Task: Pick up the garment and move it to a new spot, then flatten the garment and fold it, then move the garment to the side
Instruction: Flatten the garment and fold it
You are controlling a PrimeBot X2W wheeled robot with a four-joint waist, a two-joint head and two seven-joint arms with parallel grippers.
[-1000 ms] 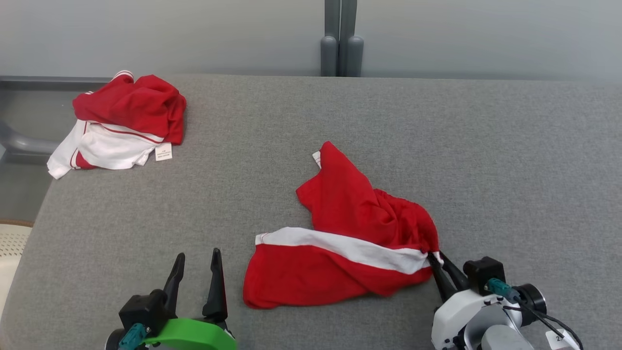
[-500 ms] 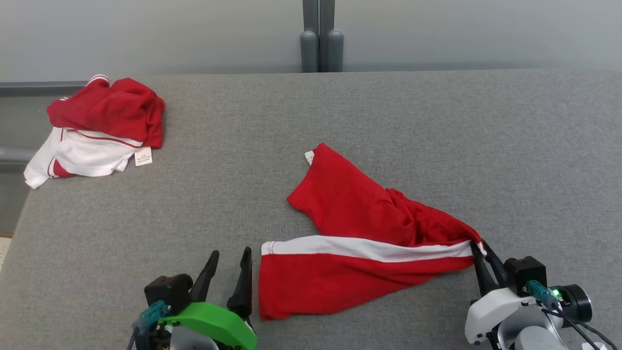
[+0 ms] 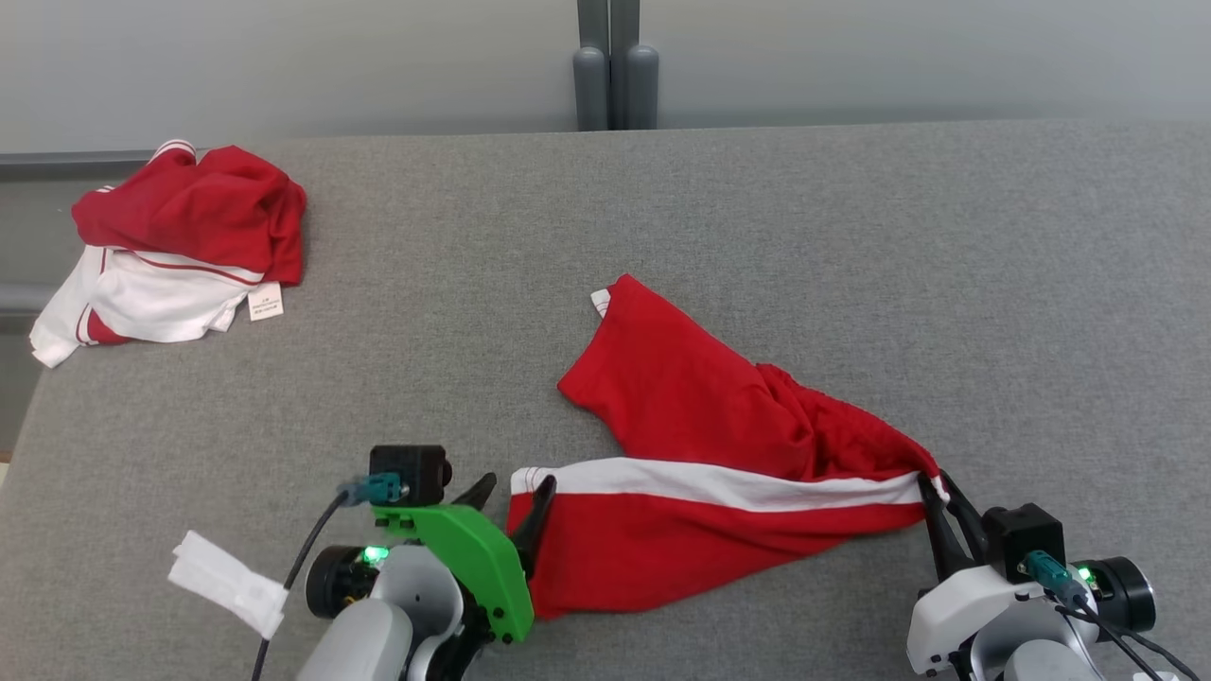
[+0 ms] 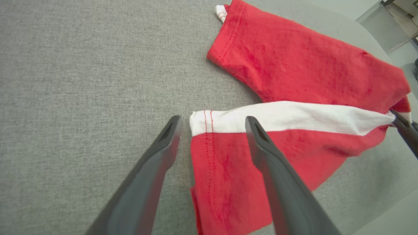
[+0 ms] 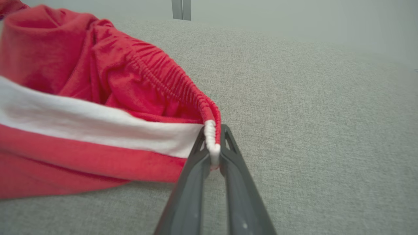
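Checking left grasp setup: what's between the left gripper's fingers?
A leg-hem corner of the shorts lies between the open left gripper's fingers, not yet pinched; the left wrist view shows it.

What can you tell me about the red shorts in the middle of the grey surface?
The red shorts look like soft knit cotton, red with a white side stripe and a gathered elastic waistband. They lie rumpled, not flat, on the grey padded surface. One leg points away; the other reaches toward the left gripper, whose open fingers straddle its stitched hem corner. The right gripper is shut on the waistband's white end, where the cloth is drawn taut.
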